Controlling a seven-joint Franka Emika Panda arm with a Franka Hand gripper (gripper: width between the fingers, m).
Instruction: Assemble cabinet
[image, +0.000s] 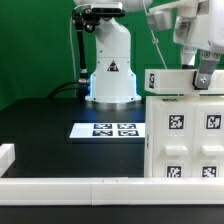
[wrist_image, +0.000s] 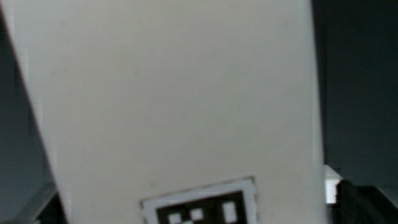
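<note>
Directly beneath the gripper (image: 203, 76) stands the cabinet (image: 185, 135), a tall white block of stacked modules with black-and-white tags on its faces. It stands upright on the dark table (image: 40, 125). The gripper points downward and grips a separate long white block just above the cabinet. I judge it is placed there because the top is the part an arm coming from above can reach, to seat a piece. Standing upright, the cabinet presents that top to the gripper.

In the wrist view a plain white face of the held block fills almost the whole picture, with a single tag (wrist_image: 199, 210) at the end nearest the fingers, so the camera sits very close to that surface. Dim shapes at the corners beside the tag may be the fingers, but they are too blurred to be sure.

The jaws stand wide apart, most likely stopped by the block. In the exterior view they are small against the white edge.

Well below the gripper and off toward the arm's base (image: 110, 75), the marker board (image: 108, 129) lies flat, just beside the cabinet's foot. A low white rail (image: 60, 186) runs along the table edge, probably to keep parts inside the work area.
</note>
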